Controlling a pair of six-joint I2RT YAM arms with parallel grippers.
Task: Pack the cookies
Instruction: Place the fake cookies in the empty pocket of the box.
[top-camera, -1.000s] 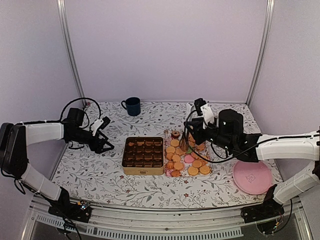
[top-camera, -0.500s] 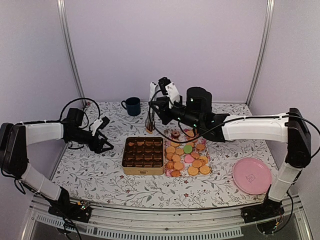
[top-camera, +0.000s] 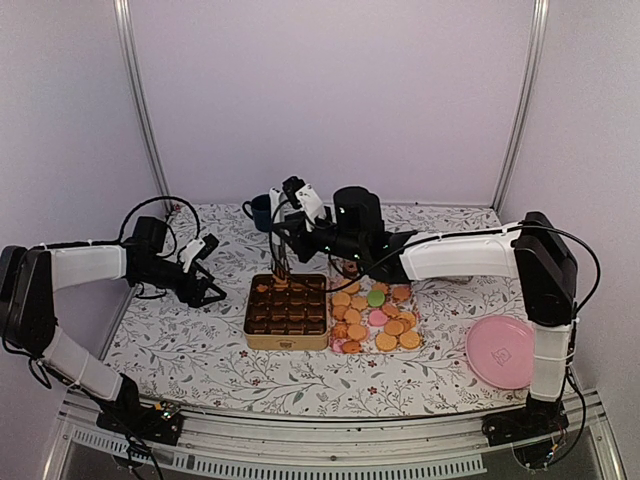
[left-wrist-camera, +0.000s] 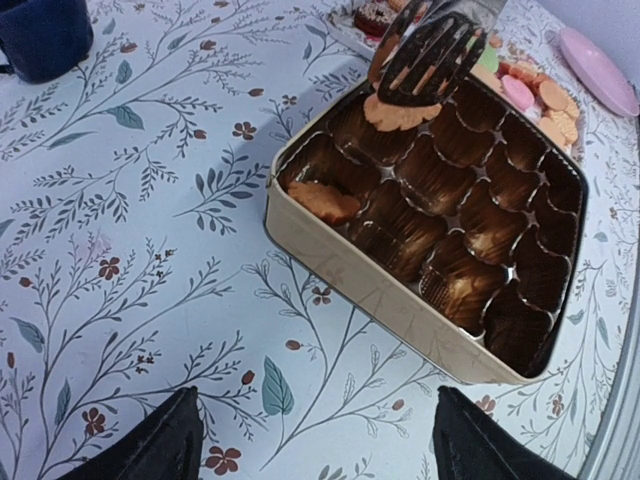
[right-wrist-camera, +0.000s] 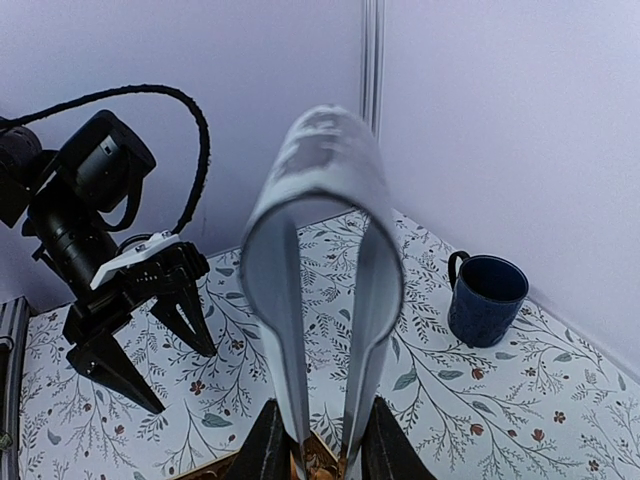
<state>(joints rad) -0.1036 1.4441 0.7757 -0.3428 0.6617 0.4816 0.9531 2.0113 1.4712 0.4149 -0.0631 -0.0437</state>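
Right gripper (right-wrist-camera: 322, 445): clamped on metal tongs (right-wrist-camera: 322, 170), probably so its fingers stay out of the narrow cups.
Held cookie (left-wrist-camera: 398, 114): golden, pinched in the tong tips just above the far row of the tin (left-wrist-camera: 380, 300). It looks ready to be lowered.
Packed cookie (left-wrist-camera: 322, 200): lies in the tin's far-left corner cup. Most other cups look dark and unfilled.
Cookies (top-camera: 375, 318): a loose pile just right of the tin.
Left gripper (top-camera: 214, 270): fingers apart, holding nothing, parked left of the tin and out of the way.
Mug (top-camera: 266, 212): dark blue, behind the tin and near the tongs. It is the likeliest thing to get bumped.
Pink plate (top-camera: 505, 352): well right of the tin, no obstacle.
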